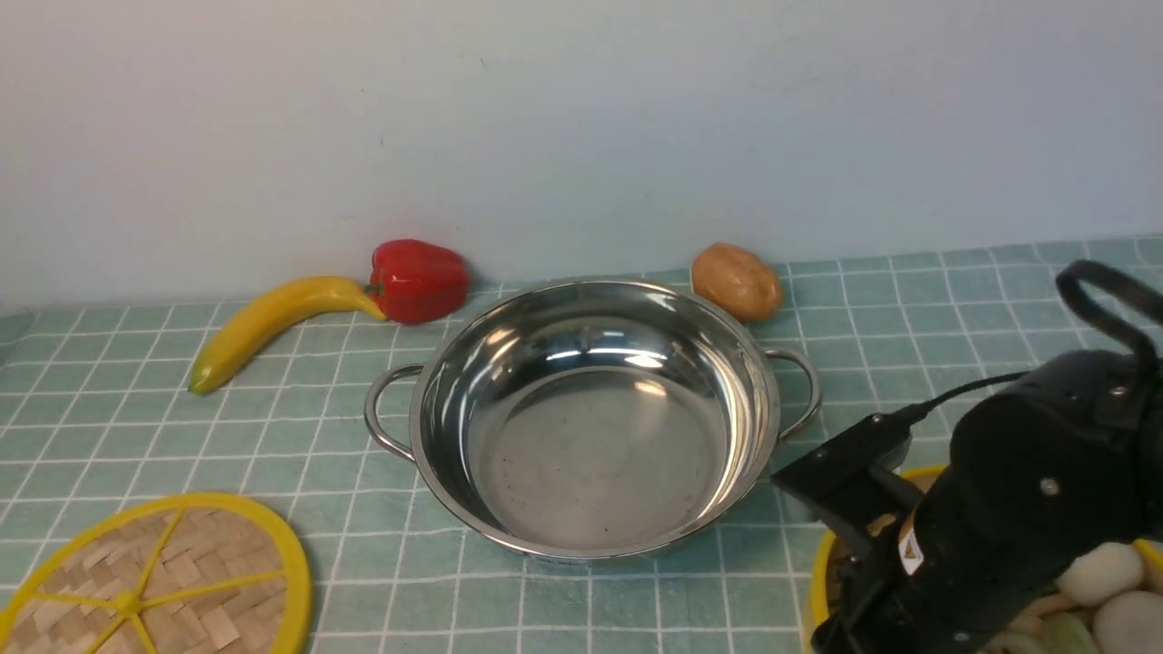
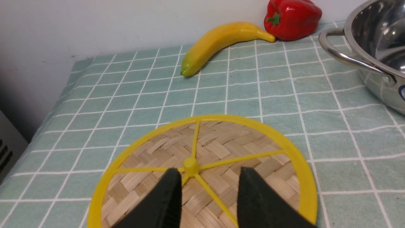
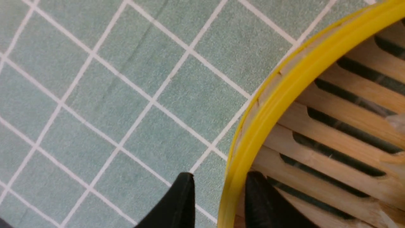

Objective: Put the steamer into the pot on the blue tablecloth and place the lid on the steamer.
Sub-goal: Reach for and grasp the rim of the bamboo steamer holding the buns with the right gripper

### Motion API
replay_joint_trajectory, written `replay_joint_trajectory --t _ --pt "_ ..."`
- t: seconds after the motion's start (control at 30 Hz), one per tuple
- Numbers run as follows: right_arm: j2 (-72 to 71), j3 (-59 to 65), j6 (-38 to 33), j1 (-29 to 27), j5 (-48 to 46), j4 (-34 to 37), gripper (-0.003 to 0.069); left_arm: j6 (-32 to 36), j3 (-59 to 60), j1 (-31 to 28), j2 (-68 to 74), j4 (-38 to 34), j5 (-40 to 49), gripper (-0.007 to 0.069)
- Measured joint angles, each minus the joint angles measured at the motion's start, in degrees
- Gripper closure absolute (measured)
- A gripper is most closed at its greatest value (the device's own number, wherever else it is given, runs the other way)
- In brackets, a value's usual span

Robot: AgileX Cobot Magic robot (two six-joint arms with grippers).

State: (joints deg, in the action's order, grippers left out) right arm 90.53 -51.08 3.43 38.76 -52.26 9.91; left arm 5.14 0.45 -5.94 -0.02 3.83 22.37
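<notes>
The right gripper [image 3: 220, 180] is seen with its jaws parted astride the yellow rim [image 3: 272, 101] of the steamer [image 3: 332, 126]. One finger [image 3: 180, 202] is placed outside the wall, over the blue tablecloth [image 3: 110, 95], and a thin strip of cloth is visible between it and the rim. The other finger [image 3: 265, 202] is set inside, above the slatted floor. No clamping on the rim is shown. The steamer is found at the near right of the cloth, largely covered in the front view by the right arm [image 1: 1027, 509], with pale buns [image 1: 1104, 572] visible inside it.

The left gripper [image 2: 207, 174] is held open and empty above the lid [image 2: 221, 148], which is laid flat at the near left. The lid's hub is seen just beyond the fingertips.

The pot [image 1: 454, 400] is placed in the middle, between lid and steamer, and is touched by neither. Close behind it, by the wall [image 1: 581, 118], a banana [image 1: 273, 322] and a red pepper [image 1: 418, 280] are found to the left, and a potato [image 1: 736, 282] to the right.
</notes>
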Motion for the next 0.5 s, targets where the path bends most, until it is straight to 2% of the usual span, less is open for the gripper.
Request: replay_joint_trajectory --t 0.33,0.4,0.43,0.47,0.5 --pt "6.3 -0.3 0.9 0.0 -0.6 0.0 0.0428 0.0 0.0 0.0 0.0 0.0 0.0 0.0382" --pt "6.4 -0.4 1.5 0.0 -1.6 0.0 0.0494 0.0 0.0 0.0 0.0 0.0 0.0 0.0382" --pt "6.4 -0.4 1.5 0.0 -1.7 0.0 0.0503 0.0 0.0 0.0 0.0 0.0 0.0 0.0382" --pt "6.4 -0.4 2.1 0.0 -2.5 -0.5 0.0596 0.0 0.0 0.0 0.0 0.0 0.0 0.0382" --pt "6.4 -0.4 2.4 0.0 -2.7 -0.9 0.0601 0.0 0.0 0.0 0.0 0.0 0.0 0.0382"
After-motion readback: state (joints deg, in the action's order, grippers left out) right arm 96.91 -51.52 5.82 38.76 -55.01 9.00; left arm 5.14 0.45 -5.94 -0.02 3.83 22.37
